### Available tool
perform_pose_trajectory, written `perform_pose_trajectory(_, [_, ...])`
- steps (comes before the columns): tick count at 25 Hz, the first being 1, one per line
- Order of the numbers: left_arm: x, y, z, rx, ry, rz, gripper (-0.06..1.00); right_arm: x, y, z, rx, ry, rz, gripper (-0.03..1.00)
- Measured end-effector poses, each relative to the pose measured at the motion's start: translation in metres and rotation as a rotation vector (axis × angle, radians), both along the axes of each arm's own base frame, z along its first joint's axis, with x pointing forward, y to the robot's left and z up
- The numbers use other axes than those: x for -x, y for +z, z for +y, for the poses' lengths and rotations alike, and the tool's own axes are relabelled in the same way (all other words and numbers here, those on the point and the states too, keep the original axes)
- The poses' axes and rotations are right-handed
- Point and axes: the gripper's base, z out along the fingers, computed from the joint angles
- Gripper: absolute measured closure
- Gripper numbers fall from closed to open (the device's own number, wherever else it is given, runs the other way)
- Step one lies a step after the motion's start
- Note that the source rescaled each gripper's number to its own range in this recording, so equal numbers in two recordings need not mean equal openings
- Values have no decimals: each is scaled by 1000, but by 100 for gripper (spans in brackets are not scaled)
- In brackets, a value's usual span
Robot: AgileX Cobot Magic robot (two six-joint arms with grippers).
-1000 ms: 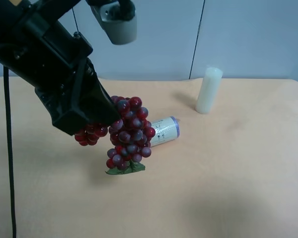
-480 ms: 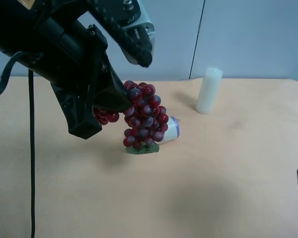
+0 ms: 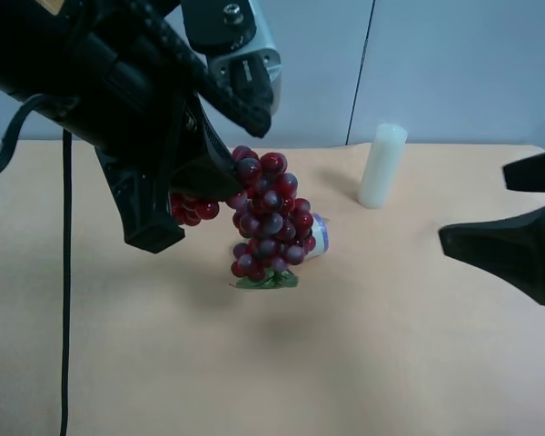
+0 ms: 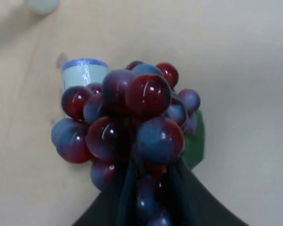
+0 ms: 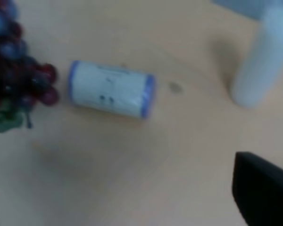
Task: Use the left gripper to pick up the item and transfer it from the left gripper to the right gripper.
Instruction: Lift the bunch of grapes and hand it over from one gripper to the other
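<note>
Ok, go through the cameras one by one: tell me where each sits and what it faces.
Exterior high: mounted high, looks down across the table; shows the left gripper clamping the grapes and the open right gripper.
Left wrist: on the left arm, looks along its fingers at the grapes, table beyond.
Right wrist: on the right arm, looks down at the roll and candle; a black edge of its gripper shows at a corner.
Shared: grapes and roll appear in all three.

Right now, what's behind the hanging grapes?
A purple-ended roll lies on the table behind the grapes; they cover most of it in the high view.
</note>
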Motion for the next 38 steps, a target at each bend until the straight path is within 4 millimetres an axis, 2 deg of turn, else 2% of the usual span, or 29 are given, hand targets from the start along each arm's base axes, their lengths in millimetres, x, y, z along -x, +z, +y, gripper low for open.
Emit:
perform_pose_trajectory(5, [0, 0, 0, -1, -2, -2, 93, -29, -10, 29, 24, 146, -55, -3])
perform_pose_trajectory(11, [0, 0, 0, -1, -3, -3, 93, -61, -28, 73, 88, 286, -56, -3])
perform_pose_trajectory(17, [0, 0, 0, 3, -5, -9, 93, -86, -44, 117, 150, 362, -53, -3])
perform_pose_trajectory(22, [0, 1, 0, 4, -5, -10, 93, -99, -62, 146, 183, 407, -15, -3])
perform_pose_trajectory(29, [-1, 1, 0, 3, -5, -12, 94, -110, -83, 158, 184, 388, 49, -3])
perform_pose_trajectory(38, [-1, 1, 0, -1, -6, -19, 94, -106, -78, 166, 99, 457, 36, -3])
